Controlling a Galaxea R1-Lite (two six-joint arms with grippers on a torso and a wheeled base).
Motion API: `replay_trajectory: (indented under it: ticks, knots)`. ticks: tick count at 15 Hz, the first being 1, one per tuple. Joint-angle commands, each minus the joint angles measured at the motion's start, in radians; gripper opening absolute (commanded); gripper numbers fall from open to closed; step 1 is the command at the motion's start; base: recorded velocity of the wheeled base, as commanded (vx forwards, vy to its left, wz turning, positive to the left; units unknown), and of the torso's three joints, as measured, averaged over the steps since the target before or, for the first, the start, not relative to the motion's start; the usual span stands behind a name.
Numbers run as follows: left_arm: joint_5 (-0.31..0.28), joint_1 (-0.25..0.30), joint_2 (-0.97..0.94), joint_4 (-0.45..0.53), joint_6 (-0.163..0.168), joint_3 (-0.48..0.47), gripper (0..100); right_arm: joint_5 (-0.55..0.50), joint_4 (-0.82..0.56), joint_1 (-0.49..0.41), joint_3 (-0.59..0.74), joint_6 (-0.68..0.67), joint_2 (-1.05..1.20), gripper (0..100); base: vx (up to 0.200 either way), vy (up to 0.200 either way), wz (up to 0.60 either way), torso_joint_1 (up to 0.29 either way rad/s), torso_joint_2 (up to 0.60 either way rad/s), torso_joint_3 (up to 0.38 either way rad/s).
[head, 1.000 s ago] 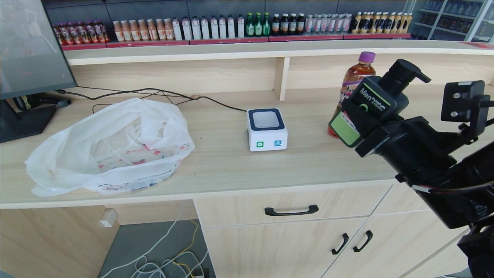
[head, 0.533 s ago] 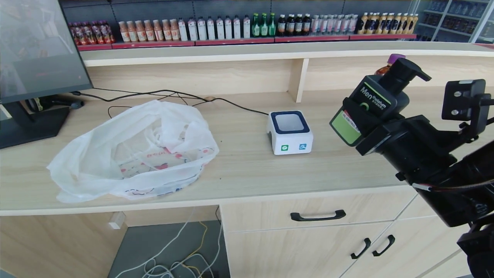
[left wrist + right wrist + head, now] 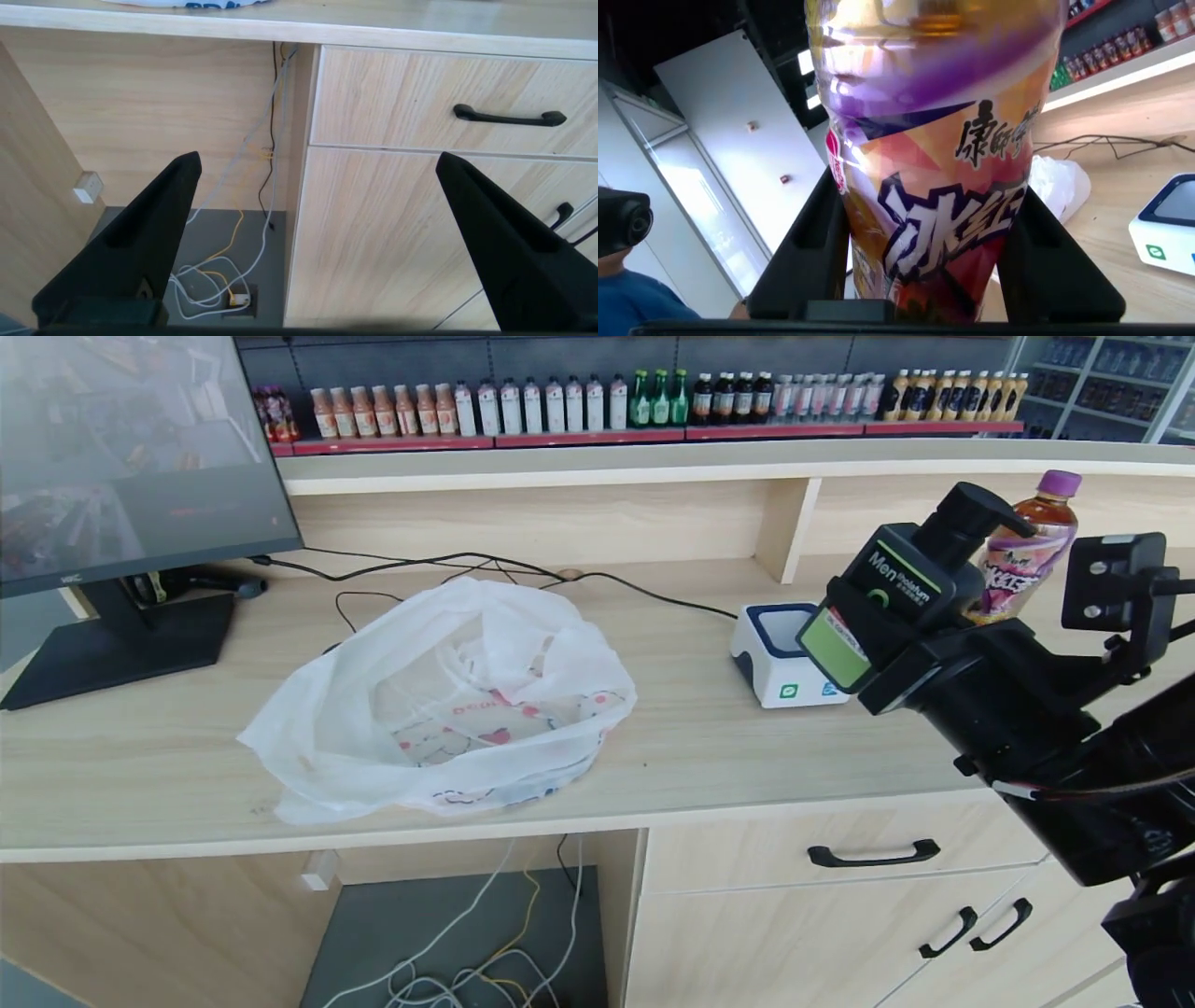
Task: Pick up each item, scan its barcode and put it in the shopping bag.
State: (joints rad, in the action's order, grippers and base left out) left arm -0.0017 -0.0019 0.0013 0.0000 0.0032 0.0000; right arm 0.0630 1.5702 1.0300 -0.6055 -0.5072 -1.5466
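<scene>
A tea bottle (image 3: 934, 140) with a purple and orange label stands between the two black fingers of my right gripper (image 3: 926, 182), which sit close against both its sides. In the head view this purple-capped tea bottle (image 3: 1027, 546) rises behind my right arm's black end. A black pump bottle (image 3: 896, 602) with a green label sits at that arm's tip, partly covering the white scanner (image 3: 770, 658). The white shopping bag (image 3: 448, 709) lies open on the counter, left of the scanner. My left gripper (image 3: 318, 159) hangs open and empty below the counter top, facing the cabinet front.
A monitor (image 3: 131, 457) on a black stand occupies the counter's far left. Black cables (image 3: 420, 563) run behind the bag. A raised ledge (image 3: 653, 476) with an upright divider closes the back. Drawers with black handles (image 3: 873, 854) sit below, with loose cables on the floor.
The head camera has moved left along the counter, and the right arm and pump bottle keep their place in the picture. The tea bottle, earlier left of the pump head, now shows to its right.
</scene>
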Motion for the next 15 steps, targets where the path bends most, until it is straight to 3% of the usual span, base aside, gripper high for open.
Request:
replay_trajectory:
  ticks: [1, 15]
  knots:
    - [0.0, 0.0, 0.0, 0.0, 0.0, 0.0, 100, 0.003, 0.001, 0.001, 0.01, -0.001, 0.016, 0, 0.0, 0.0, 0.0, 0.0, 0.0, 0.0]
    - [0.0, 0.0, 0.0, 0.0, 0.0, 0.0, 100, -0.008, 0.001, -0.001, 0.01, 0.055, 0.002, 0, 0.0, 0.0, 0.0, 0.0, 0.0, 0.0]
